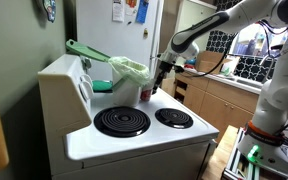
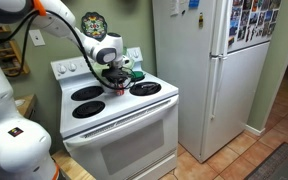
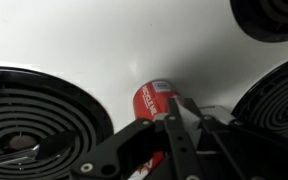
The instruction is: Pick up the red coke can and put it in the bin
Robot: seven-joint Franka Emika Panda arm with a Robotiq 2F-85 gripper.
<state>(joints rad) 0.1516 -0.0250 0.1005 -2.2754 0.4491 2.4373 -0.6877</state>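
The red coke can (image 3: 152,100) stands upright on the white stove top (image 3: 104,40) between the burners in the wrist view. My gripper (image 3: 172,122) is down at it, with its black fingers drawn close together along the can's side. Red shows through the linkage lower down, but the fingers are not around the can. In both exterior views the gripper (image 1: 161,82) (image 2: 114,82) sits low over the back of the stove. The bin (image 1: 130,72), with its crinkled light-green bag, stands just beside the gripper. The can itself is small but visible in the exterior views.
Black coil burners surround the can (image 3: 34,125) (image 3: 279,100), and two more show at the stove's front (image 1: 121,121). A flat darker-green piece (image 1: 84,50) leans behind the bin. A fridge (image 2: 199,70) stands beside the stove, and a counter with a dish rack (image 1: 234,70) is behind.
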